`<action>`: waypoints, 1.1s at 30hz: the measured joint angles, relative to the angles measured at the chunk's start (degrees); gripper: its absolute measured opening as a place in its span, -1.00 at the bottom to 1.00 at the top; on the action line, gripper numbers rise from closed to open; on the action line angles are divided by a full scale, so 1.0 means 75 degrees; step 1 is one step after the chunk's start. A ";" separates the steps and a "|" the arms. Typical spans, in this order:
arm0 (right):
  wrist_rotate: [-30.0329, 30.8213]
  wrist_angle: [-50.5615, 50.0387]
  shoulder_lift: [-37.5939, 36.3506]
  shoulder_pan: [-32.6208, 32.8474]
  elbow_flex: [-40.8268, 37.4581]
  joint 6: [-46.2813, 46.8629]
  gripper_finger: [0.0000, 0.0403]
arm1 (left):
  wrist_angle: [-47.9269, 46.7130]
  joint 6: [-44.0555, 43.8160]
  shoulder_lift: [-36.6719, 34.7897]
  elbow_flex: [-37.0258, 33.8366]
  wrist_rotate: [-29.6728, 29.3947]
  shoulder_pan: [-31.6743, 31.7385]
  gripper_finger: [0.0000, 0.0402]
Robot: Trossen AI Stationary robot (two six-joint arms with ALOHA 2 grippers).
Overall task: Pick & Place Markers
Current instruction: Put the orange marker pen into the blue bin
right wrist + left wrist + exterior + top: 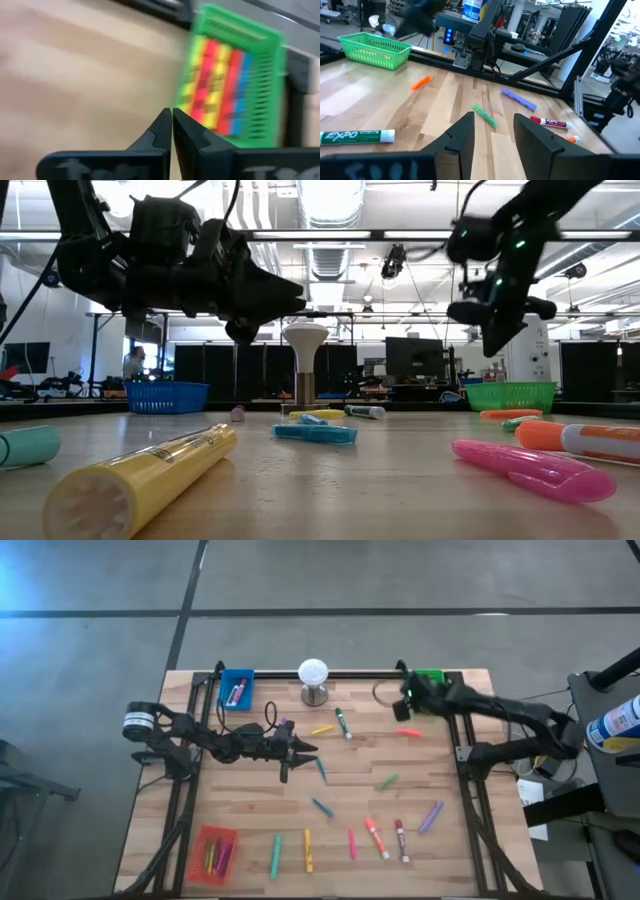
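Wooden table (250,840): your sorting is partly done. Trays, largest items first: the green tray (235,75) at the far right already holds a row of markers; the red tray (213,852) at the near left holds several; the blue tray (236,688) at the far left holds at least one. Loose markers (385,838), about a dozen, lie scattered over the middle and near right of the table, so you have roughly half left. Right gripper (171,131), near the green tray: fingers clenched together, grasping nothing. Left gripper (492,131), over the table's middle: fingers spread, nothing between them.
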 joint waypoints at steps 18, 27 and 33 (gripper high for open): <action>-0.0300 0.3668 -0.2421 0.4794 -0.2649 0.0669 -0.96 | 0.0608 -0.0680 0.0000 -0.0002 -0.0953 0.0079 -0.98; -0.0103 0.3085 -0.1240 0.6220 -0.1861 0.2540 -0.81 | 0.0740 -0.0531 0.0000 -0.0007 -0.1038 0.0077 -1.00; -0.0561 0.1103 0.0268 0.7426 -0.0522 0.4800 -0.56 | 0.0651 -0.0531 0.0000 -0.0131 -0.0991 0.0074 -1.00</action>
